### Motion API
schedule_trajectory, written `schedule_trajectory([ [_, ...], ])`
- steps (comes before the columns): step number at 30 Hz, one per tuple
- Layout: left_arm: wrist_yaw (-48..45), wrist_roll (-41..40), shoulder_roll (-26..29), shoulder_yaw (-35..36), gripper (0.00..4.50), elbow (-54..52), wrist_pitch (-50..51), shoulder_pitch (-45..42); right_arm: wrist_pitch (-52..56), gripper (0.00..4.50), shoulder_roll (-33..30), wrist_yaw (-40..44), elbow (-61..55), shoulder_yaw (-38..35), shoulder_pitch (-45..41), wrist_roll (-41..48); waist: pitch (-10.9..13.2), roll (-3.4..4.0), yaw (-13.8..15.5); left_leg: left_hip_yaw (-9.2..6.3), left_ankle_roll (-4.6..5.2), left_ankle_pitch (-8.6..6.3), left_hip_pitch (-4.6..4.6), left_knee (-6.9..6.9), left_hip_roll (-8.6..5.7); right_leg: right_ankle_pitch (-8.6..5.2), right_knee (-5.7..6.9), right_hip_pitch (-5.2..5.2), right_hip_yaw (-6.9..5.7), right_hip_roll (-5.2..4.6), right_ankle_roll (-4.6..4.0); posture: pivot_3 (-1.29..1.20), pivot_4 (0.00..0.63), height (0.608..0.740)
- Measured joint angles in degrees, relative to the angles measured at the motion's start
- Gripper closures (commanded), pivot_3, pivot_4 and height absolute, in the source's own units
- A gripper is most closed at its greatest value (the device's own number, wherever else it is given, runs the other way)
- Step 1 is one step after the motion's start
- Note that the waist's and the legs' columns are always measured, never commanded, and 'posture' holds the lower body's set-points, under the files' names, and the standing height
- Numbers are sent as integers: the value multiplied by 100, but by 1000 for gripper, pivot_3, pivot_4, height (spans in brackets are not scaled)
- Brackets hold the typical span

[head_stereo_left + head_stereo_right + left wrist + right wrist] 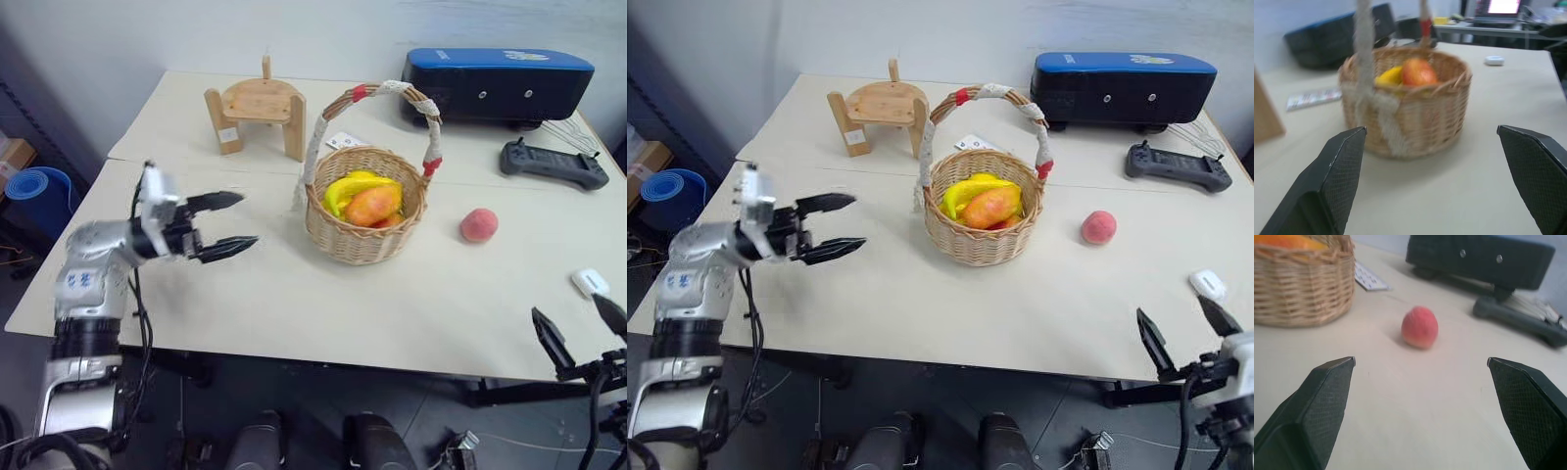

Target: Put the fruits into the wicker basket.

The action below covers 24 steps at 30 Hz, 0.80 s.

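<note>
Sitting in the middle of the table [294,304], the wicker basket [364,240] already has the banana [345,186] and the mango [372,205] in it, while the peach [478,224] lies on the tabletop off to the basket's right, well apart from it (nothing touching it). The left gripper [227,224] hangs over the table left of the basket, fingers spread wide and empty, aimed at it. The right gripper [580,327] sits at the table's near right edge, also wide open with nothing in it, just beside a small white case [590,283].

The left arm's black two-fingered gripper [227,225] points level over the tabletop's left edge, fingers spread; the right black two-fingered gripper [580,327] gapes at the front-right corner.
</note>
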Motion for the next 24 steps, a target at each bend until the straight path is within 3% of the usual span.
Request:
schedule_trajectory([
  [4, 59, -77, -41, -10, 23, -367, 62, -122, 789, 0, -502, -554, -57, 346, -1020, -110, 0, 4, -25, 5, -6, 4, -4, -2, -7, 16, -2, -9, 0, -20, -4, 0, 150, 740],
  [9, 102, -225, -202, -82, 23, -422, 172, -703, 3022, 0, -1246, -1453, -92, 1349, -3268, -28, -5, 13, -43, -1, -18, 22, -10, -14, -5, 10, 3, -22, -19, -14, -14, 0, 150, 740],
  [14, 105, -313, -427, -314, 23, -617, 567, -716, 4621, 0, -1166, -2390, 1177, 1967, -5207, -353, -5, 13, -32, 2, -27, 36, -86, 7, -3, 13, 29, -85, -32, -1, -7, 0, 150, 740],
  [18, 172, -317, -593, -423, 23, -819, 633, -690, 4623, 0, -1078, -2541, 2309, 2401, -6072, -764, -5, 12, 3, 4, -19, 32, -122, 41, -3, 18, 55, -115, -40, 6, 1, 0, 150, 740],
  [24, 178, -316, -657, -517, 23, -829, 601, -687, 4191, 0, -942, -2373, 3515, 2559, -6395, -1106, -5, 12, -10, 12, -3, 29, -127, 84, -1, 25, 52, -100, -34, 9, 16, 0, 150, 740],
])
